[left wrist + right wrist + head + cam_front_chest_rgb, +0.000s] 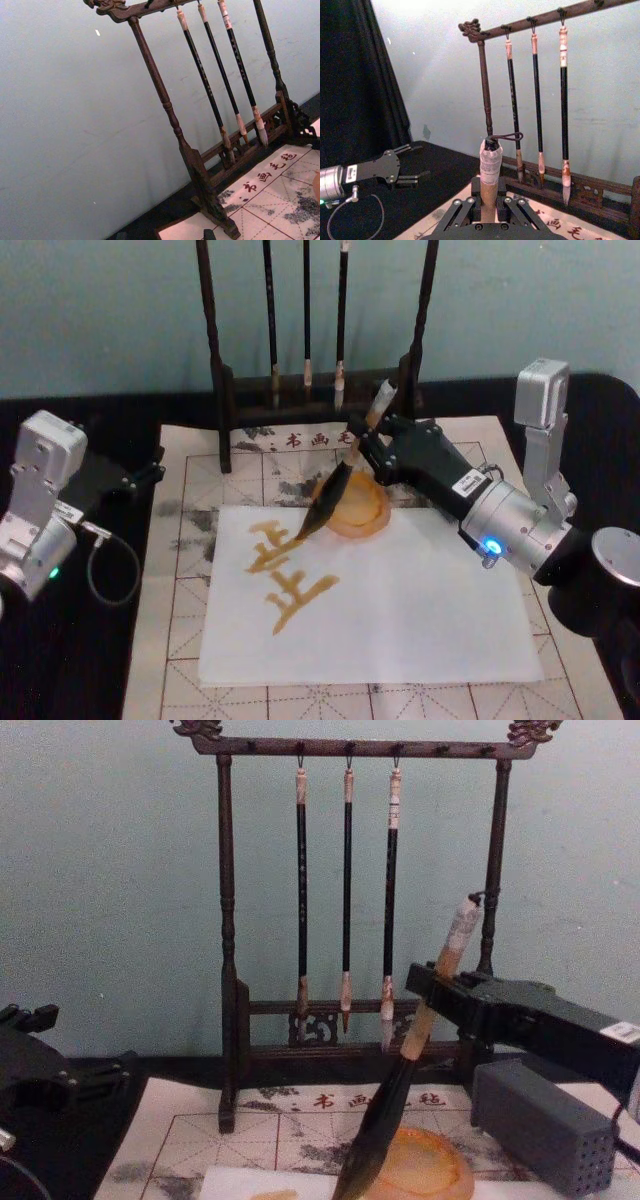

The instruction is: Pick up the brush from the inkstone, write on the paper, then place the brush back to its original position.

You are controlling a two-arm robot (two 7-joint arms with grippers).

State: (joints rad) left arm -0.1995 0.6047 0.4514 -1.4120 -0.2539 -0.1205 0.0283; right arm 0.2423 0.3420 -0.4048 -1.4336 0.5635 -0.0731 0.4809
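Brush (pixel 337 492) gripped by right jaws near inkstone (pixel 368 512); right wrist view: left jaws open.

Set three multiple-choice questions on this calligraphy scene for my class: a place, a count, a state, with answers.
1. Where is the bristle tip of the brush? A. Beside the left rim of the inkstone, at the far edge of the paper. B. At the paper's near right corner. C. At the paper's near left corner.
2. How many thin brushes hang on the rack? A. Two. B. Three. C. Five.
3. What state is the right gripper in? A. Open, empty. B. Shut on the brush's handle. C. Shut on the paper.
1 A: the dark tip points down beside the orange dish. 2 B: three hang side by side. 3 B: its fingers clamp the tan handle. The left gripper sits parked, open, at the left.
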